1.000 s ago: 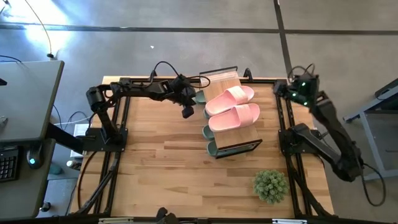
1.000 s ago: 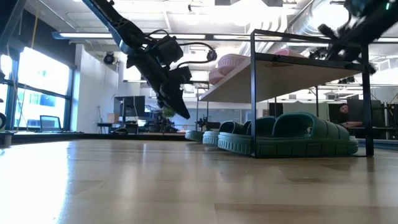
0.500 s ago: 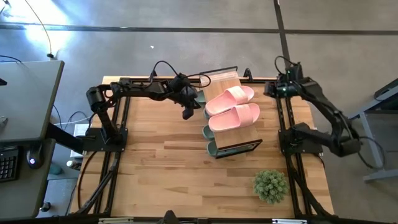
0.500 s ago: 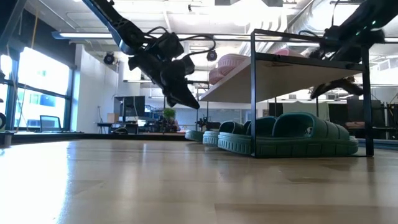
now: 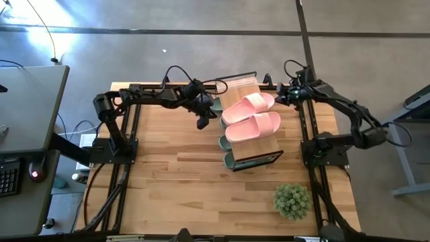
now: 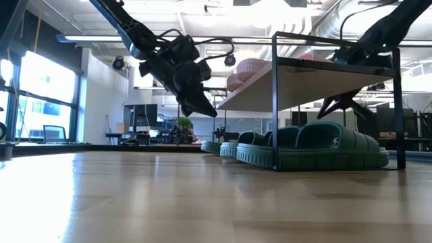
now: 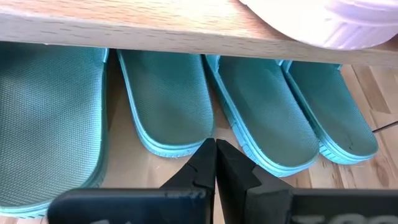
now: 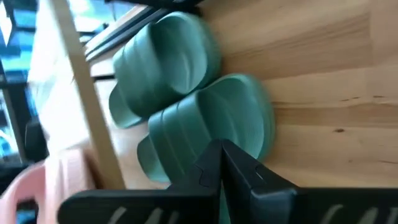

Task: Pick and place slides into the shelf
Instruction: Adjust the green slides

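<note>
From above, the potted plant (image 5: 291,199) sits nearest, at about five o'clock from the shelf (image 5: 252,138). The shelf stands mid-table with the pink slides (image 5: 252,118) on its wooden top and the green slides (image 6: 317,146) in a row beneath it on the table (image 5: 175,168). The left gripper (image 5: 203,121), fingers pressed together and holding nothing, hovers at nine o'clock of the shelf, just beside the green heels. Farther back, the right gripper (image 5: 280,95), likewise pinched closed and empty, hangs at two o'clock, close to the green toes
</note>
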You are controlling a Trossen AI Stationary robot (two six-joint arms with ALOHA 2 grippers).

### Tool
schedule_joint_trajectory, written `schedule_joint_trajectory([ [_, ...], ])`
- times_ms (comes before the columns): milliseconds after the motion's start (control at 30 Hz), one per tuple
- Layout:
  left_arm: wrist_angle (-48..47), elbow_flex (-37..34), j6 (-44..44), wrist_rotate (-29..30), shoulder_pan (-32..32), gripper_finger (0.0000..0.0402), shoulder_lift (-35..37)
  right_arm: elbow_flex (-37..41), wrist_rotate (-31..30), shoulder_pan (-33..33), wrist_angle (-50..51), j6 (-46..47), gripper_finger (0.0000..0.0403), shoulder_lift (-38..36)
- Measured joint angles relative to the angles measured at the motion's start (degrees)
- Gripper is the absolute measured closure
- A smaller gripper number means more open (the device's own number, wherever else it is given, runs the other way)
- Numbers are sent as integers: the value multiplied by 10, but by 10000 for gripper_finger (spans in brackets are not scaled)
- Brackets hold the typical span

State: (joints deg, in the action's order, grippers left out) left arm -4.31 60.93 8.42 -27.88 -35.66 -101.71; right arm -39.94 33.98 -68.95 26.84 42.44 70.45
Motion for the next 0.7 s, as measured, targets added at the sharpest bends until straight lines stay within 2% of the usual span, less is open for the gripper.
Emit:
schedule_joint_trajectory([
  [233, -1, 0, 7, -12, 0, 402, 0, 0, -26, 0, -10, 88, 403, 36],
  [467, -24, 0, 62, -4, 0, 402, 0, 0, -65, 0, 13, 172, 403, 67],
  [700, -101, 0, 132, 126, 0, 402, 0, 0, -58, 4, 24, 238, 403, 115],
])
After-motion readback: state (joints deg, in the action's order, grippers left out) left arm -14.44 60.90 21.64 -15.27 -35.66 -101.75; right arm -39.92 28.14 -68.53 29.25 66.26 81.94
